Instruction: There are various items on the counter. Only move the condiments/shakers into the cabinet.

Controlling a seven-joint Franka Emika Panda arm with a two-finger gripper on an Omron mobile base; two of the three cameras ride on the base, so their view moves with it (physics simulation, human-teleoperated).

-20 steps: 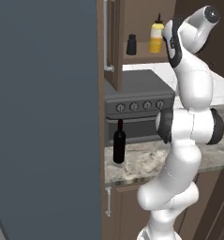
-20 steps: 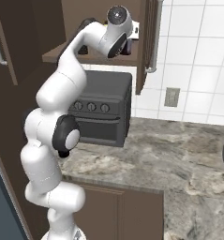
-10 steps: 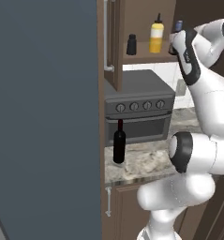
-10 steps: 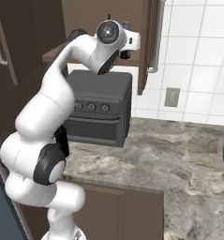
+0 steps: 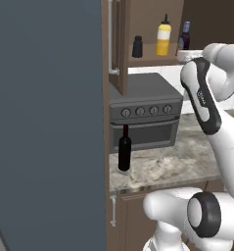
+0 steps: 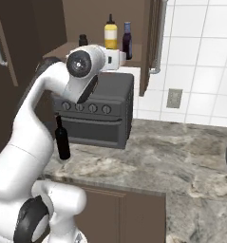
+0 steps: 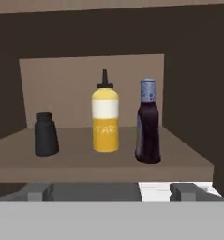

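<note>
In the left base view, the black shaker (image 5: 137, 47), yellow squeeze bottle (image 5: 163, 36) and blue-purple bottle (image 5: 185, 36) are standing in a row on the cabinet (image 5: 149, 14) shelf at twelve o'clock, while the wine bottle (image 5: 124, 149) is sitting on the counter (image 5: 167, 165) below. In the right base view, the same three are lining up on the shelf above the arm's hand. In the hand view, the gripper (image 7: 111, 191) is hanging spread wide and pinching nothing, its fingertips (image 7: 38, 191) at six o'clock, short of the shelf edge, with the blue-purple bottle at three o'clock of the yellow one.

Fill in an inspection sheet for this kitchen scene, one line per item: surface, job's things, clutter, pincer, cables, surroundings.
Surface: granite counter, holding the wine bottle, the oven and something green at the right edge.
Job's things: shaker, yellow bottle and purple bottle upright in a row on the cabinet shelf.
Clutter: wine bottle upright on the counter before the oven.
Pincer: open, empty, short of the shelf.
Cables: nothing seen.
Surroundings: tiled wall with outlet.
</note>
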